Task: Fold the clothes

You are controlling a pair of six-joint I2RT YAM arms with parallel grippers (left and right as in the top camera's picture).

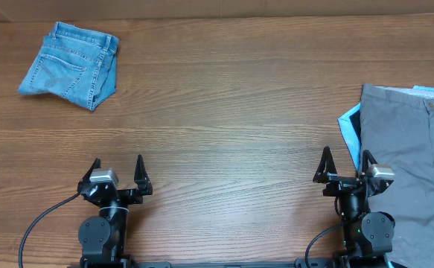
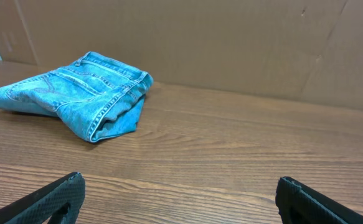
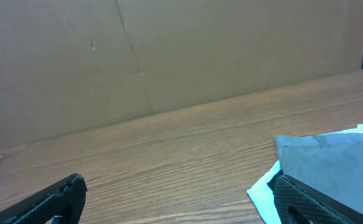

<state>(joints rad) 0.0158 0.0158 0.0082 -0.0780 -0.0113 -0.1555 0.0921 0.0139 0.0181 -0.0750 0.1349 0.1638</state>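
Observation:
Grey shorts [image 1: 410, 145] with a buttoned waistband lie spread at the table's right edge, on top of a light blue garment [image 1: 348, 126] and a dark one. They also show in the right wrist view [image 3: 337, 165]. A folded blue denim garment [image 1: 71, 65] lies at the far left; it shows in the left wrist view too [image 2: 81, 93]. My left gripper [image 1: 117, 171] is open and empty near the front edge [image 2: 178, 199]. My right gripper [image 1: 345, 165] is open and empty, just left of the grey shorts [image 3: 181, 196].
The wooden table [image 1: 224, 112] runs between the two piles. A brown cardboard wall [image 2: 231, 37] stands along the far edge. Cables trail from both arm bases at the front.

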